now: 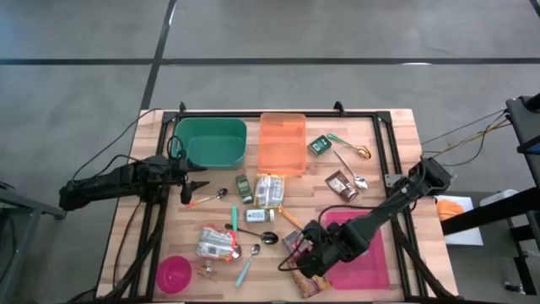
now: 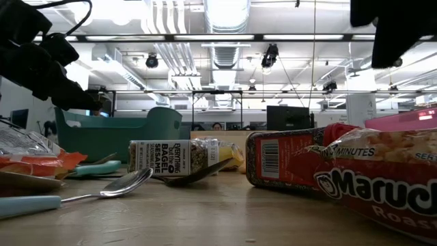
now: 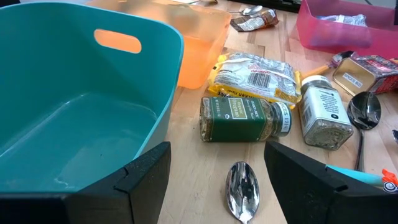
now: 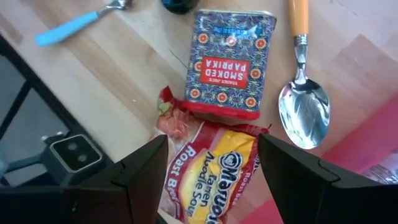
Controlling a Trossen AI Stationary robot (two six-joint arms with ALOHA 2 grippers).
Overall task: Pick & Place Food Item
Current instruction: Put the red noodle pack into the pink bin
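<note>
The right claw (image 4: 211,186) hangs open directly over the ramen packet (image 4: 214,165), fingers spread to either side of it, apparently lined up for a downward grasp. Just beyond the claw lies a smoked paprika tin (image 4: 230,59), its edge touching the packet (a crowding risk). The left claw (image 3: 211,180) waits open beside the teal bin (image 3: 74,106), above a spoon (image 3: 241,190) on the worktop (image 3: 186,180).
</note>
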